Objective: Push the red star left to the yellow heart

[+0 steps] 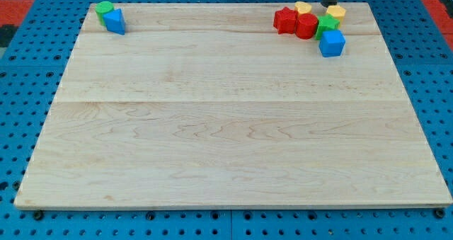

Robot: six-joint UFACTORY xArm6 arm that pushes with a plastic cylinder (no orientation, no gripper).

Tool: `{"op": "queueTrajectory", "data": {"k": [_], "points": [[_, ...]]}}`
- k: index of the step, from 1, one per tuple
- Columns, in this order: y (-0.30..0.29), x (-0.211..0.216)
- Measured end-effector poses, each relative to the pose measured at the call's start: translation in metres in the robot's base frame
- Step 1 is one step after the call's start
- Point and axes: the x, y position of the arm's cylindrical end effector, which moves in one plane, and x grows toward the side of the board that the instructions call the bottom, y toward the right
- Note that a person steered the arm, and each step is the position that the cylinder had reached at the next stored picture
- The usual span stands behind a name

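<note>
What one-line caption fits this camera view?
My tip at the wooden board's top-right, beside a cluster holding the red star and a yellow block; green and blue blocks sit top-left.

- red star [284, 20]: near view's top right, flat on board, left end of cluster, touching a red block on its right
- yellow heart [303, 8]: just up-right of star, at board's top edge

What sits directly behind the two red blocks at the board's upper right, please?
Behind the red blocks, a yellow block shows only its top; the rest is covered. My tip stands to its right.
</note>
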Motion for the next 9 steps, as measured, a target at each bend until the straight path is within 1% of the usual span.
{"op": "queueTrajectory", "data": {"k": [1, 2, 3, 4, 5, 6, 7, 8, 9], "points": [[0.007, 0.0], [0.039, 0.003], [0.04, 0.028], [0.002, 0.064], [-0.042, 0.086], [-0.022, 0.061], [-0.008, 0.015], [-0.053, 0.0], [-0.092, 0.01]]}}
